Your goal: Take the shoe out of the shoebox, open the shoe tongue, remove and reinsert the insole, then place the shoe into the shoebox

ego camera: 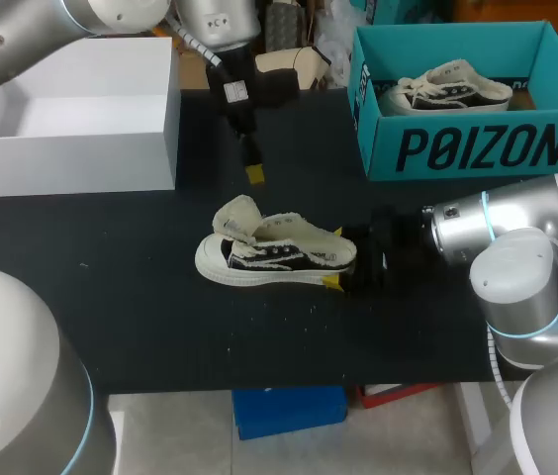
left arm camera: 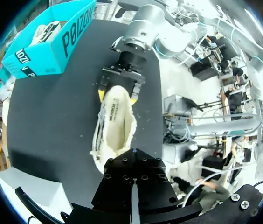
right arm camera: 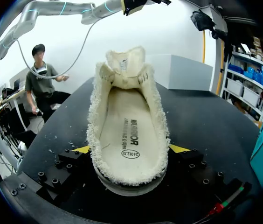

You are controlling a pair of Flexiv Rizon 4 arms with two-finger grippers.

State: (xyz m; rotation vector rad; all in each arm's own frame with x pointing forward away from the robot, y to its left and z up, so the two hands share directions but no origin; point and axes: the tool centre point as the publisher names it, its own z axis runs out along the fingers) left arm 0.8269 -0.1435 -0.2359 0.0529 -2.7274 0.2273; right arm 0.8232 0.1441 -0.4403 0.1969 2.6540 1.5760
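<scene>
White box (ego camera: 71, 148): at the table's (ego camera: 140, 297) far left, open at the top.
Left arm (ego camera: 22, 40): comes in from the far left corner and reaches past the white box to the table's middle.
Left gripper (ego camera: 255, 175): points down and hangs above the table, just beyond the shoe and apart from it. Its fingers are pressed together with nothing between them.
Shoe (ego camera: 274, 255): out of the shoebox, upright on its sole at the table's middle, toe to the left and heel to the right.
Shoe's look: black upper with a white sole and a shaggy cream lining around the mouth.
Tongue (ego camera: 237, 218): stands up and leans toward the toe, so the mouth is wide open.
Insole (right arm camera: 127, 135): cream with dark print, lying flat inside the shoe.
Right gripper (right arm camera: 130, 150): low at the heel, pinching the shoe with one yellow tip against each side.
Right arm (ego camera: 497, 223): comes in from the right and slopes down to the table.
Shoebox (ego camera: 477, 148): teal, lid off, at the far right, well apart from the shoe on the table.
Second shoe (ego camera: 447, 87): of the same kind, lying inside the shoebox.
</scene>
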